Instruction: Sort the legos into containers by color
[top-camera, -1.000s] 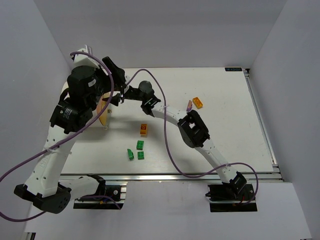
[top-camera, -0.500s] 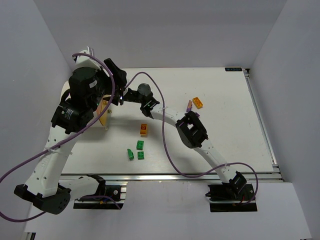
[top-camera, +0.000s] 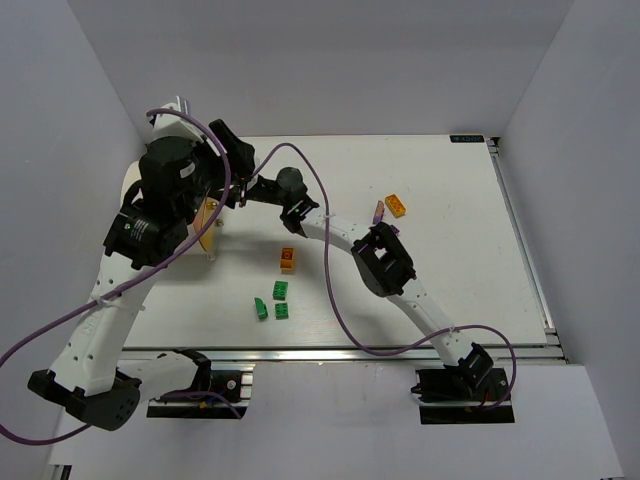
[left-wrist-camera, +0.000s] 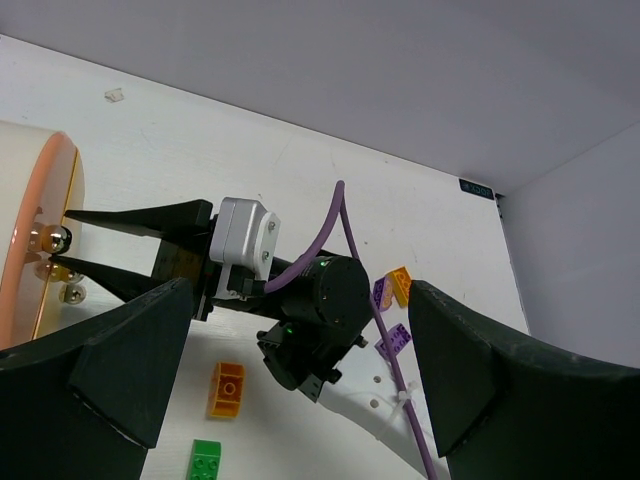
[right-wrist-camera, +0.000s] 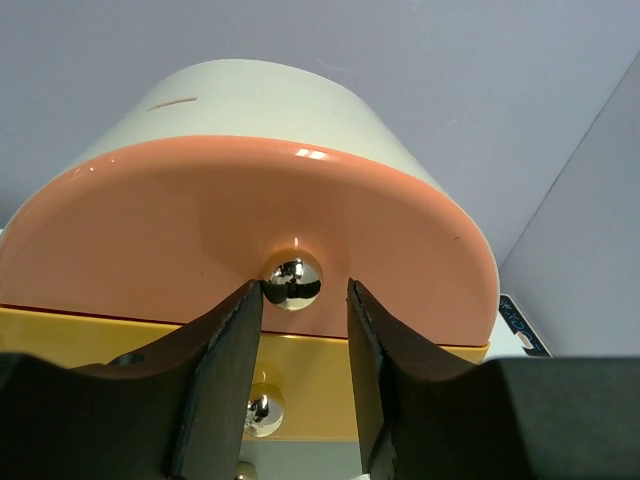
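Note:
The cream drum (right-wrist-camera: 260, 100) lies on its side, with an orange face (right-wrist-camera: 180, 220) above a yellow face (right-wrist-camera: 320, 390), each bearing brass knobs. My right gripper (right-wrist-camera: 302, 287) is open around the orange face's knob (right-wrist-camera: 291, 280); the left finger touches it and the right finger stands off. In the left wrist view its fingers (left-wrist-camera: 130, 215) reach the drum (left-wrist-camera: 30, 250). My left gripper (left-wrist-camera: 300, 290) is open and empty, high above. On the table lie an orange brick (top-camera: 288, 260), three green bricks (top-camera: 281, 290), and another orange brick (top-camera: 397, 205) beside a purple one (top-camera: 379, 211).
My left arm (top-camera: 160, 200) covers most of the drum in the top view. The right arm (top-camera: 385, 265) stretches diagonally across the table over the bricks, trailing a purple cable (top-camera: 335, 300). Walls close in on the left, back and right.
My right gripper has edged a little left toward the drum's face. My left wrist has barely moved. The bricks have not moved.

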